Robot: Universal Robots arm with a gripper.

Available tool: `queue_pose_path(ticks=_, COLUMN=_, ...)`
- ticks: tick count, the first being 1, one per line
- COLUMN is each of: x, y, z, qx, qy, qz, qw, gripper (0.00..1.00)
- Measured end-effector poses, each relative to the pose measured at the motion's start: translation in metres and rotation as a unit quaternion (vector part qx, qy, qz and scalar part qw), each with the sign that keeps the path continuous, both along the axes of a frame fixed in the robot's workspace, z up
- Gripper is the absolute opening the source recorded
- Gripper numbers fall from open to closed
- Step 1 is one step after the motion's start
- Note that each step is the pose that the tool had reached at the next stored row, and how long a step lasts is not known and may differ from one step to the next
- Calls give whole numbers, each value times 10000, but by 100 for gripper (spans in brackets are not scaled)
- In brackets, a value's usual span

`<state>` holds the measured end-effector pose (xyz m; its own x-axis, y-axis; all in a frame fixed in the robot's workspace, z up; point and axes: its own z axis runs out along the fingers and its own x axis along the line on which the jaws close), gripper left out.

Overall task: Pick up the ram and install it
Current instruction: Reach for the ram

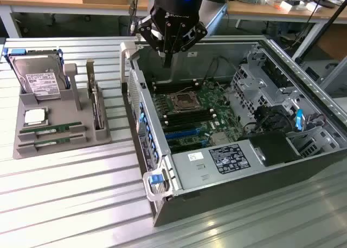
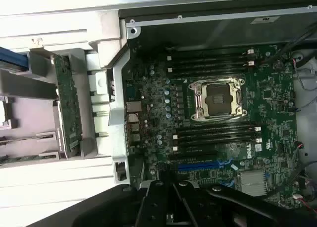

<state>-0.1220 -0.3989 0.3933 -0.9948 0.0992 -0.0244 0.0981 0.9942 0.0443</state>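
The hand [image 1: 168, 59] is hanging at the upper middle of the exterior view, above the far edge of the open computer case [image 1: 217, 199]. Its fingers are pressing together into a narrow point and are gripping nothing. In the wrist view the closed hand [image 2: 173, 188] is looking down on the green motherboard [image 2: 158, 103], where the square processor socket [image 2: 218, 100] is sitting between rows of black memory slots [image 2: 213, 63].

The ram [image 1: 50, 130] is lying flat in a slot of the grey tray [image 1: 21, 150] at the exterior view's left, well apart from the hand. A second ram stick [image 1: 50, 142] is lying just beside it, closer to the tray's near edge. The tray is also carrying a silver hard drive [image 1: 38, 77] leaning at its far end, a square silver processor chip [image 1: 35, 117] and an upright card [image 1: 96, 104]. Tray and case are resting side by side on the ribbed metal desk [image 1: 70, 199].
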Motion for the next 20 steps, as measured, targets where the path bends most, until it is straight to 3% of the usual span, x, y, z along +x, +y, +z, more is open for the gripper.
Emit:
queue_pose_path(ticks=1, x=-111, y=0, z=0, qx=0, qy=0, qz=-1, qw=10000, gripper=10)
queue_pose_path(ticks=12, x=-230, y=0, z=0, qx=0, qy=0, qz=-1, qw=10000, gripper=10)
queue_pose_path(ticks=20, x=-435, y=0, z=0, qx=0, qy=0, qz=-1, qw=10000, gripper=10)
